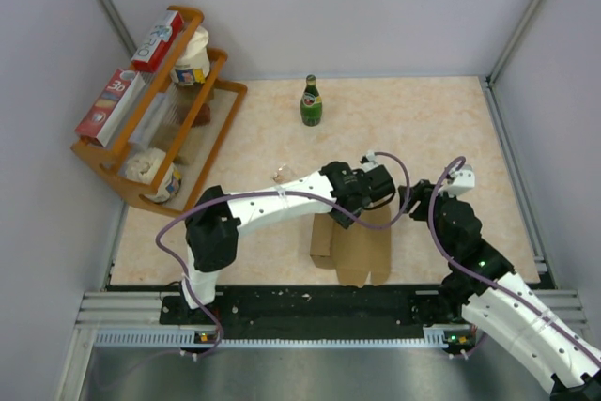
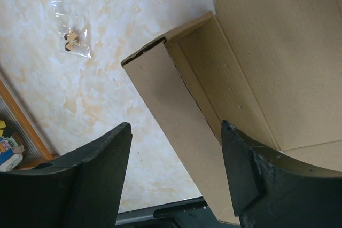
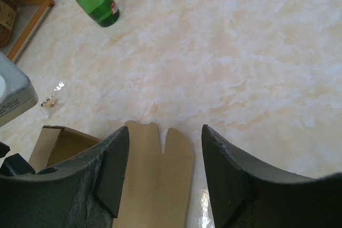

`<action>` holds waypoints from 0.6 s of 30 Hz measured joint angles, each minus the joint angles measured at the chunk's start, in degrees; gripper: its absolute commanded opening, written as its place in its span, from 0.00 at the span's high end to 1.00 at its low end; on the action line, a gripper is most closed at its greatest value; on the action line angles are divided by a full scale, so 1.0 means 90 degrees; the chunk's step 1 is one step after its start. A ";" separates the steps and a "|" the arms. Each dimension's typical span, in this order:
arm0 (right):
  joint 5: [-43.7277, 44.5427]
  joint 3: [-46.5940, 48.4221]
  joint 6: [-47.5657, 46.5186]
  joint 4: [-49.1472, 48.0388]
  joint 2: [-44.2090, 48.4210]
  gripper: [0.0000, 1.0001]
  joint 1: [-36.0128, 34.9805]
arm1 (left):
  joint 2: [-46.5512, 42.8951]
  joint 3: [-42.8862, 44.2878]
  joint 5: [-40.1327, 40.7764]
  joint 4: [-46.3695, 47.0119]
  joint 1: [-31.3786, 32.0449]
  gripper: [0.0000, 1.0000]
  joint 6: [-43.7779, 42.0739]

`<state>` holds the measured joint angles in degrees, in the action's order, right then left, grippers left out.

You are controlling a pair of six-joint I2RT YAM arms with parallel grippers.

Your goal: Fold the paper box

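The paper box [image 1: 352,246] is plain brown cardboard, partly folded, lying near the table's front edge between the two arms. In the left wrist view one side wall of the box [image 2: 176,110] stands up beside the flat inner panel, and it runs down between the jaws of my left gripper [image 2: 176,150], which is open and shut on nothing. In the right wrist view a notched flap [image 3: 160,174] lies flat on the table, with my right gripper [image 3: 165,148] open near it. Seen from above, the left gripper [image 1: 380,196] is over the box's far part and the right gripper is apart from it, off to the box's right.
A green bottle [image 1: 311,102] stands upright at the back middle. At the left, a wooden rack [image 1: 211,143] holds printed boxes and jars. A small clear plastic bag [image 1: 280,175] lies left of the box. A black rail [image 1: 310,302] runs along the near edge.
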<state>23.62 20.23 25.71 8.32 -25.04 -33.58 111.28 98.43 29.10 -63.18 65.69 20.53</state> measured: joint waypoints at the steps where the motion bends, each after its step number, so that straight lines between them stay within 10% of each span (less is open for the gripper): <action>1: 0.0002 0.0000 0.0000 0.0005 0.0000 0.44 0.0000 | 0.0000 0.0000 -0.0007 0.0005 0.0007 0.28 0.0044; 18: 0.0083 0.0029 0.0002 0.0216 0.0284 0.43 0.0012 | 0.0002 -0.0493 -0.0136 0.0289 0.0029 0.37 0.0299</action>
<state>24.36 20.49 25.74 10.26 -22.48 -33.47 111.31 94.00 27.88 -60.58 65.95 23.22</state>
